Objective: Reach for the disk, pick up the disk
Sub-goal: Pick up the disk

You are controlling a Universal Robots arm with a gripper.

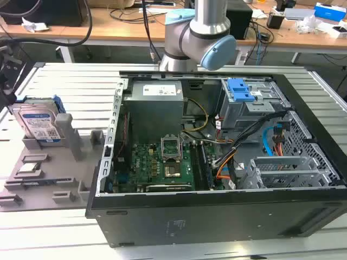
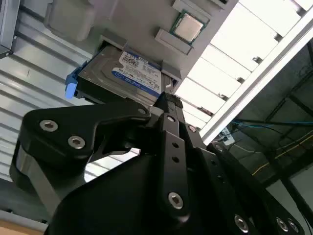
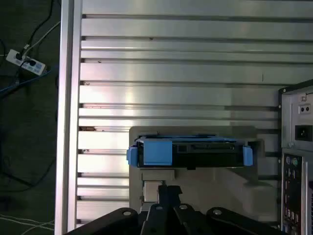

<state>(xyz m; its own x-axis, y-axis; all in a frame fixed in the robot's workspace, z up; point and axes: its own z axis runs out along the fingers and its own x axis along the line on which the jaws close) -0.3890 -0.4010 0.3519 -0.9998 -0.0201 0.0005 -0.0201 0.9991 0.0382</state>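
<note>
First wrist view: disk (image 3: 195, 152) edge-on; second wrist view: its label (image 2: 139, 73); tool (image 3: 169, 190) closed, empty.

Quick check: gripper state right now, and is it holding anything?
Gripper: jaws closed, holding nothing; it is short of the disk, not touching it.

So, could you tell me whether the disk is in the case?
Out: the disk rests in a grey holder beside the open case.
</note>
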